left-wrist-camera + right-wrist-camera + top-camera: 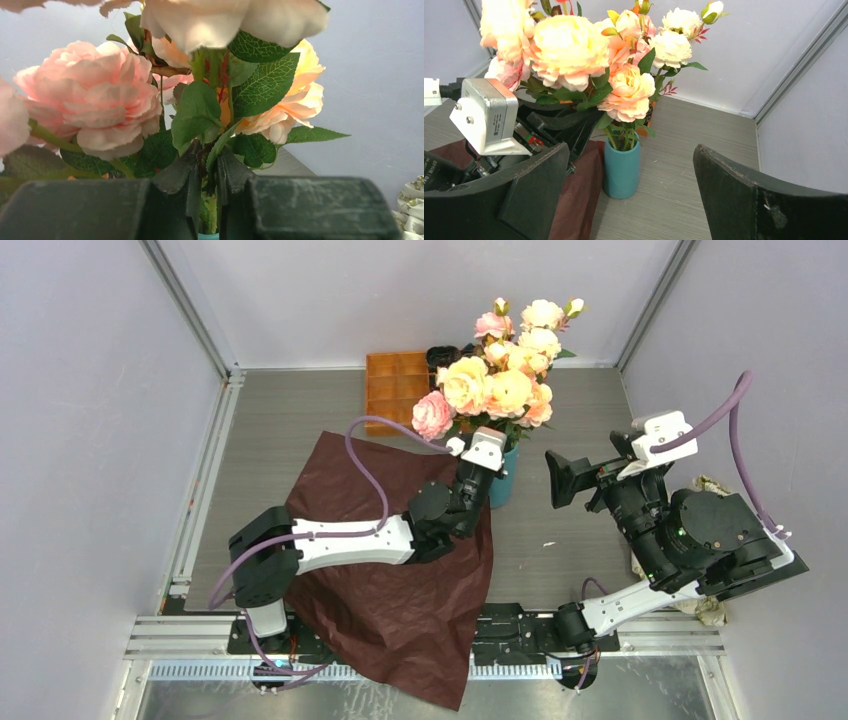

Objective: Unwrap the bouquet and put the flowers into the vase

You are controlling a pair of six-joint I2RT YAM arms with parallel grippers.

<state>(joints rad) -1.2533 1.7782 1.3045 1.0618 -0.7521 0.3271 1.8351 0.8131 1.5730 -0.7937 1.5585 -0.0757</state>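
Left jaws narrowly apart around stems of flowers (pixel 195 110), over vase (pixel 621 170), grip unclear, right jaws wide apart, empty

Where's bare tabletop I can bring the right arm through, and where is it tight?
Bare table lies between the vase and the right arm, and left of the wrapping paper up to the rail. Tight: the left pincer around the flowers, orange tray behind.

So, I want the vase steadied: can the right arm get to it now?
Probably yes. The right gripper stands open facing the vase across bare table; the left gripper is up at the flowers, leaving that side free.
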